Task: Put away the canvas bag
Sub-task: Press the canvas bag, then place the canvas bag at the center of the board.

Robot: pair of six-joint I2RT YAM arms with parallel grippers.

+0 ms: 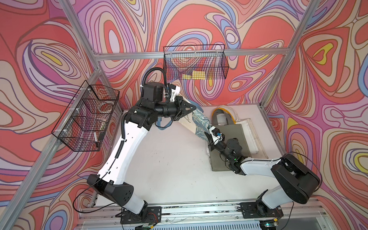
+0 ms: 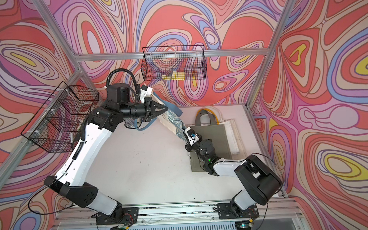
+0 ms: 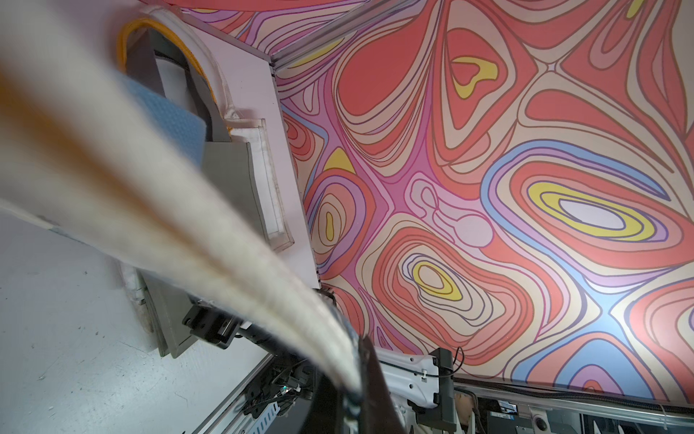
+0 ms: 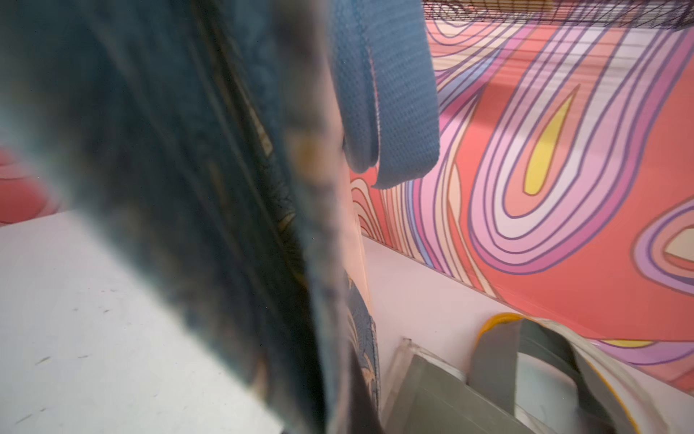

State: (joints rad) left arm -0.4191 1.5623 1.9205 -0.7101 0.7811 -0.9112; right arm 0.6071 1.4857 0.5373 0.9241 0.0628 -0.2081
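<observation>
Ops: Location of canvas bag?

Obs: Up off the table, strung slantwise btwn the two arms, blue-print side up in both top views. Blue handles looped loose by the top end.

Ops: Pincer states?

Obs: Left pincer clamped on the bag's top edge, w/ cream fabric running right into its tips in L wrist view. Right pincer closed on the lower end; cloth blurred there, filling most of R wrist view.

Ops: Surroundings?

Obs: Grey bag flat on a stack of white bags, rear R of table, just beside the held bag's lower end. Back wire basket up on the rear rail w/ yellow items inside. Side wire basket on the L rail — both well apart from the canvas bag.
</observation>
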